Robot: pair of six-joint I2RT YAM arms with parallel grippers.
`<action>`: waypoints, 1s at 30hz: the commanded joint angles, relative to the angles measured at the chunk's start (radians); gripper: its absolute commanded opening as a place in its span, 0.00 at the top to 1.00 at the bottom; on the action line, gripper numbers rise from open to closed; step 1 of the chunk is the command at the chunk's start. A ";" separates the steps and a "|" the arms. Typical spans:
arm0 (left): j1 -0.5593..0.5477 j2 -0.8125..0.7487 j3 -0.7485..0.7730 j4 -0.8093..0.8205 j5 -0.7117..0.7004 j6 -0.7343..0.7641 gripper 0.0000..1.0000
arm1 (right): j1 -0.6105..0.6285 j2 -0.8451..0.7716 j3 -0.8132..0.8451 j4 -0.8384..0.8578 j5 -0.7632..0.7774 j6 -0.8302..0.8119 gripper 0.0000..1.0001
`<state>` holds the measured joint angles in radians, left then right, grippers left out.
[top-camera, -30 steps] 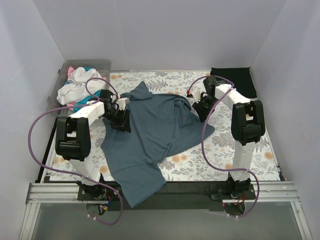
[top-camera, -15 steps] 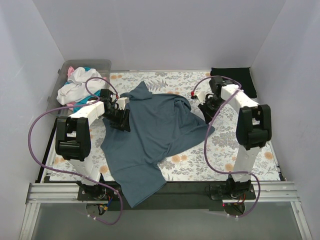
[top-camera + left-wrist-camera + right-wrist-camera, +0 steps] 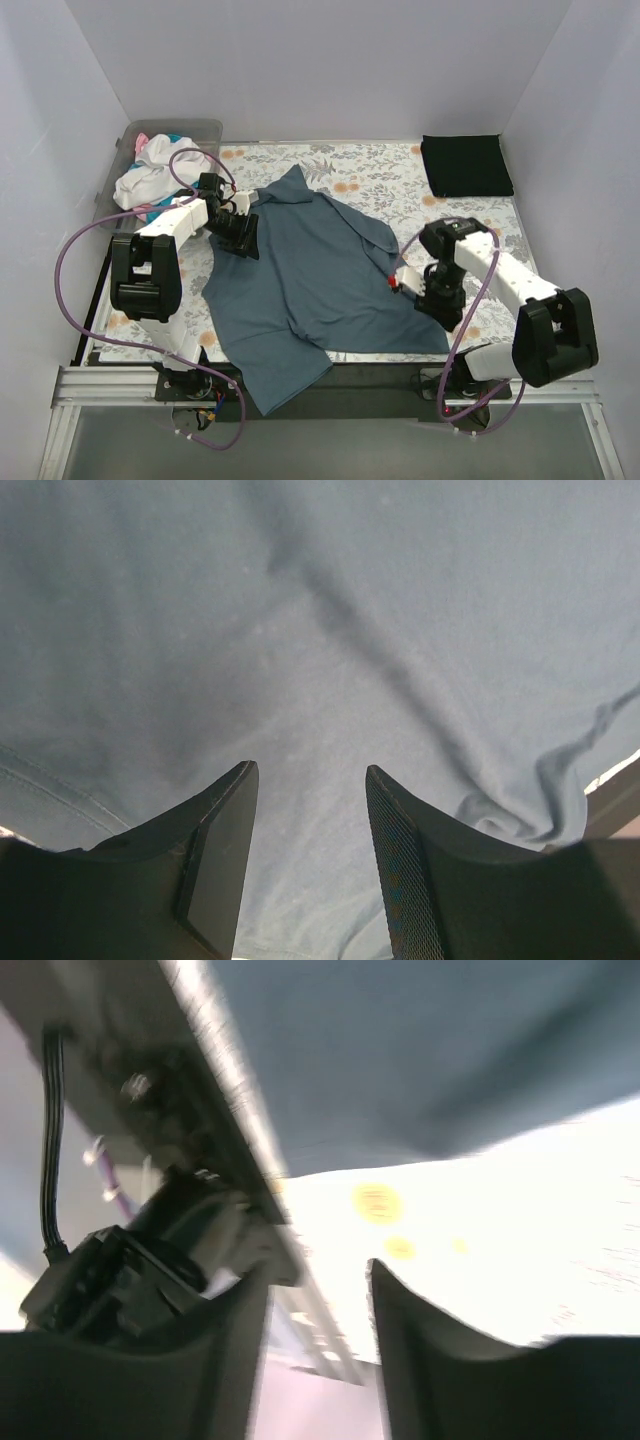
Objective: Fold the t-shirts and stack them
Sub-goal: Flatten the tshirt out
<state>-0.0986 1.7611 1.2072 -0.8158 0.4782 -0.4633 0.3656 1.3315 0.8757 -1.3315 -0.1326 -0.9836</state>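
Lab booth: white walls [image 3: 330,70] around a rail-framed table [image 3: 340,388].

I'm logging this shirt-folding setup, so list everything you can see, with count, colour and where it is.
blue-grey shirt: one, slate blue-grey, spread rumpled mid-table, hem over the near edge
black shirt: one, black, folded, far right corner
bin: one, clear, far left corner
shirts in bin: a heap, white, teal and pink showing, count unclear
table cloth: one, floral, covering the table
left gripper: one, black, open, over the blue-grey shirt's left side
right gripper: one, black, open, at that shirt's right edge
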 commanded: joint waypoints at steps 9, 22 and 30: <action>0.007 -0.097 -0.037 -0.025 -0.039 0.038 0.54 | 0.007 0.458 0.572 0.223 -0.259 0.256 0.67; 0.007 -0.104 -0.192 0.001 -0.124 0.081 0.62 | 0.027 0.529 0.343 0.387 -0.240 0.323 0.70; 0.020 -0.152 -0.236 -0.059 -0.148 0.153 0.64 | 0.012 0.356 0.416 0.339 -0.305 0.299 0.65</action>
<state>-0.0891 1.6566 0.9714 -0.8513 0.3553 -0.3595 0.4114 1.7672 1.1938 -0.9894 -0.3935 -0.6724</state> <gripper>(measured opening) 0.367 0.328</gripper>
